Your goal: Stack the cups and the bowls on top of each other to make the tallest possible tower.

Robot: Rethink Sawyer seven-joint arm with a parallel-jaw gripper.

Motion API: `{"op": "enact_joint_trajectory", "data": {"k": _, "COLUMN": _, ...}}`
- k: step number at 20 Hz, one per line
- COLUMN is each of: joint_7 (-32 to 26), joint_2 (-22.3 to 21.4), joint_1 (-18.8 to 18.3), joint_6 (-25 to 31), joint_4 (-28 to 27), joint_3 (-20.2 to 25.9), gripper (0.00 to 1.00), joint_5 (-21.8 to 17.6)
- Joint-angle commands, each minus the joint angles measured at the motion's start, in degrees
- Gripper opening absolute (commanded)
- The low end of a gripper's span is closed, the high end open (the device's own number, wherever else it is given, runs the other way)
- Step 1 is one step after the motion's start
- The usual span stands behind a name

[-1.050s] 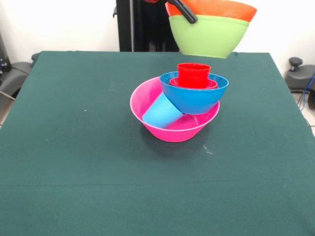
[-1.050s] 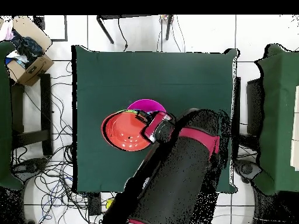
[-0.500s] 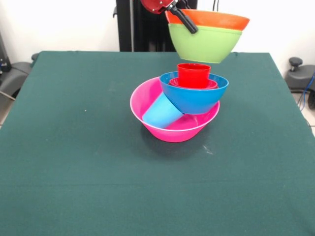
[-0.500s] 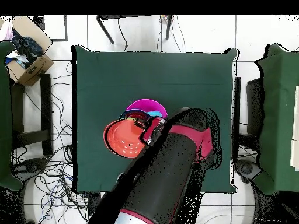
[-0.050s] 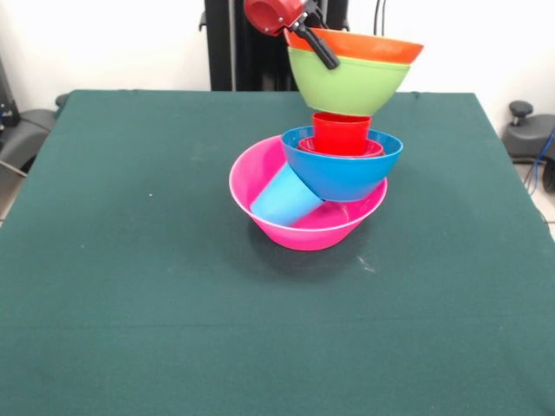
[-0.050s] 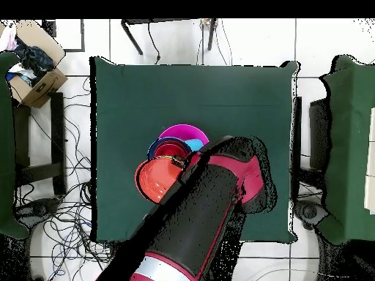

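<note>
At the top centre of the front view, the gripper [image 5: 305, 30] clenches the rim of the orange bowl [image 5: 360, 43] nested in the green bowl [image 5: 347, 82], held behind the red cup [image 5: 341, 134], probably for stacking onto the tower [image 5: 316, 186] mid-desk [image 5: 130, 260]. Overhead, the arm hides the grip; no yellow cup shows.

The gripper [image 5: 314, 43] clamps the rim of a green bowl [image 5: 347, 84] with an orange bowl [image 5: 360, 43] nested inside, just behind the red cup [image 5: 341, 133] in the blue bowl [image 5: 342, 173], atop the pink bowl [image 5: 303, 227] and light blue cup [image 5: 284, 198].
</note>
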Motion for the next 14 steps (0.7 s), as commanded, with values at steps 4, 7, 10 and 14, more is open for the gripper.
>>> {"op": "enact_joint_trajectory", "data": {"k": 4, "joint_7": -4.59, "joint_2": 1.28, "joint_1": 0.23, "joint_6": 7.73, "joint_4": -2.25, "joint_3": 3.7, "gripper": 0.0, "joint_5": -0.43}}
{"op": "enact_joint_trajectory", "data": {"k": 7, "joint_7": -5.09, "joint_2": 0.89, "joint_1": 0.04, "joint_6": 7.86, "joint_4": -2.08, "joint_3": 3.8, "gripper": 0.0, "joint_5": 0.27}}
{"op": "enact_joint_trajectory", "data": {"k": 10, "joint_7": -5.67, "joint_2": 0.44, "joint_1": -0.33, "joint_6": 8.02, "joint_4": -1.78, "joint_3": 4.15, "gripper": 0.0, "joint_5": 1.37}}
{"op": "enact_joint_trajectory", "data": {"k": 14, "joint_7": -5.92, "joint_2": 0.31, "joint_1": -0.42, "joint_6": 8.3, "joint_4": -1.65, "joint_3": 4.4, "gripper": 0.0, "joint_5": 2.03}}
